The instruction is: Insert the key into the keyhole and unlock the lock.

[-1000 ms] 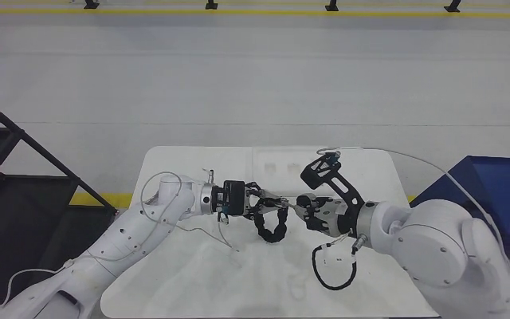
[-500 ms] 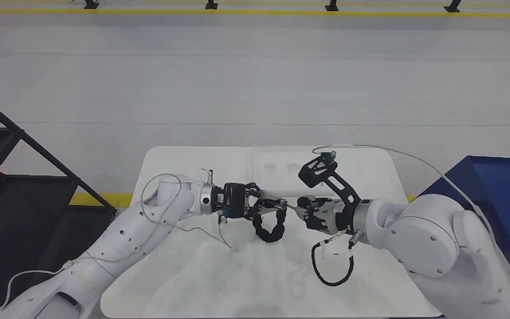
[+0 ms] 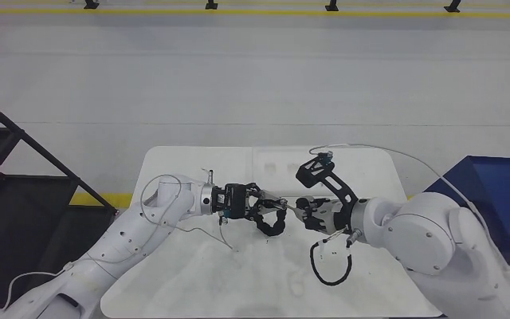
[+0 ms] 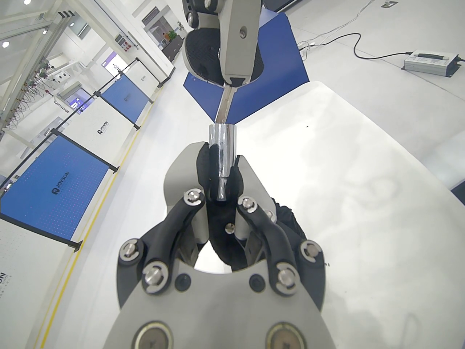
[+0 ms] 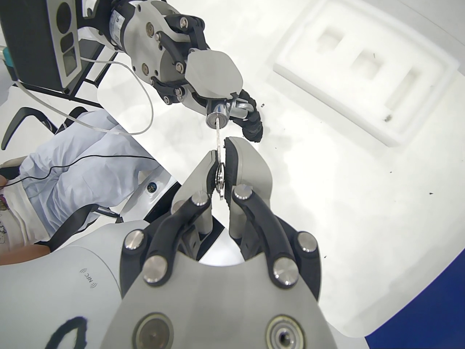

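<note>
Surroundings: one white foam tray (image 3: 275,167) with three rectangular recesses, upper centre of the table (image 3: 255,279), just behind the grippers. One blue bin (image 3: 478,179) at the frame's right edge.

Task items, frame centre, held above the table:
- One chrome cylinder lock (image 4: 221,150) with a black-sleeved shackle, clamped in the left gripper (image 4: 218,163).
- One key (image 5: 218,136), its bow pinched in the right gripper (image 5: 220,157), blade tip meeting the keyhole.

Two grippers, nose to nose.
</note>
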